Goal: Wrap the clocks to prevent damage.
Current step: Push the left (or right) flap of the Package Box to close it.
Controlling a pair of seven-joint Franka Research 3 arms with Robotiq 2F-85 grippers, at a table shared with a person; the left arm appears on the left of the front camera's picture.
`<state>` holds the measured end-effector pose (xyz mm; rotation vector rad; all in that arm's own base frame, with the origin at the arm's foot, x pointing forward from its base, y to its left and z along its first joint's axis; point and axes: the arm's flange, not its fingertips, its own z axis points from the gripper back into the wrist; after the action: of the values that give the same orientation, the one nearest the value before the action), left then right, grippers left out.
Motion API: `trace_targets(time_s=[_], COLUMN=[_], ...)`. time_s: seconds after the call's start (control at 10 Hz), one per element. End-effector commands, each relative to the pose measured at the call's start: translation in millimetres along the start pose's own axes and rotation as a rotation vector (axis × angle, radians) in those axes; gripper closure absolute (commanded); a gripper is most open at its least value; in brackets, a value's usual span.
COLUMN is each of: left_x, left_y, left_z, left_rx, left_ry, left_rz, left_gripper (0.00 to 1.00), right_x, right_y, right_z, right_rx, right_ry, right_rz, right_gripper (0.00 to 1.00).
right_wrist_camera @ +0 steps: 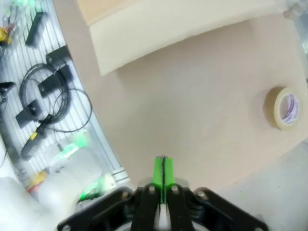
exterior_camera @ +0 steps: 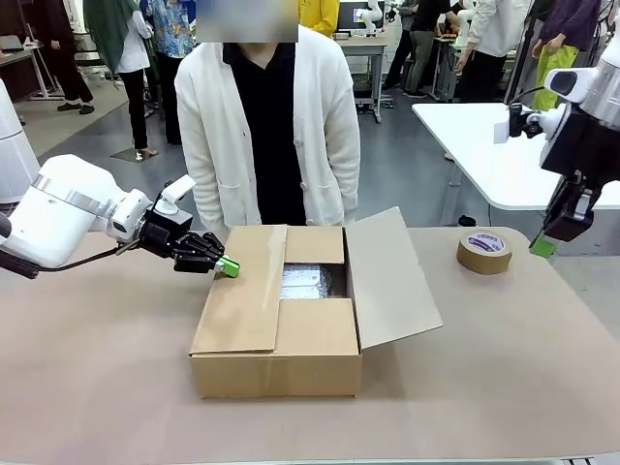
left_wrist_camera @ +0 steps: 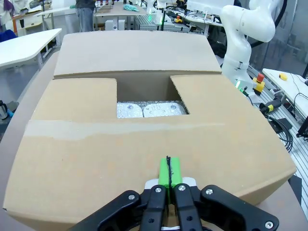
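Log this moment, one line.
left gripper: jaws shut at brown cardboard box flap | right gripper: jaws shut, raised | brown tape roll: untouched

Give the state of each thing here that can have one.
Brown cardboard box, partly closed: three flaps down, middle gap left.
Right box flap, open, tilted outward.
Silvery wrapped bundles, lying inside the box.
Brown packing tape roll, flat on the table, apart from the box.
Black left tool with green pads, shut, empty, over the left flap.
Black right tool with green pads, shut, empty, above the table's right end.
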<state>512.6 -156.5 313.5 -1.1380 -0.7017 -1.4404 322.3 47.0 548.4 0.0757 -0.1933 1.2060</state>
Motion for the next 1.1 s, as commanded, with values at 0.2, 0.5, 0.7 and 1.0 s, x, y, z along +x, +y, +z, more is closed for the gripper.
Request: trace_targets(time_s=[0.2,0.5,0.7,1.0], left_x=[-3,-3,-3,-3], left_y=[1,1,1,1], left_z=[-1,-1,-1,-1], left_rx=[0.002,0.002,0.002,0.002], left_ry=[0.000,0.000,0.000,0.000], left_rz=[0.006,0.006,0.006,0.006], left_gripper=[1.00,1.00,1.00,1.00], right_x=[-53,-52,-42,-37], right_y=[-114,-133,-133,-108], right_z=[-69,-109,-126,-115], right_rx=[0.269,0.359,0.374,0.267], right_ry=[-0.719,-0.945,-0.940,-1.003], right_rz=[0.476,0.527,0.475,0.502], right_gripper=[0.99,0.99,0.99,0.99])
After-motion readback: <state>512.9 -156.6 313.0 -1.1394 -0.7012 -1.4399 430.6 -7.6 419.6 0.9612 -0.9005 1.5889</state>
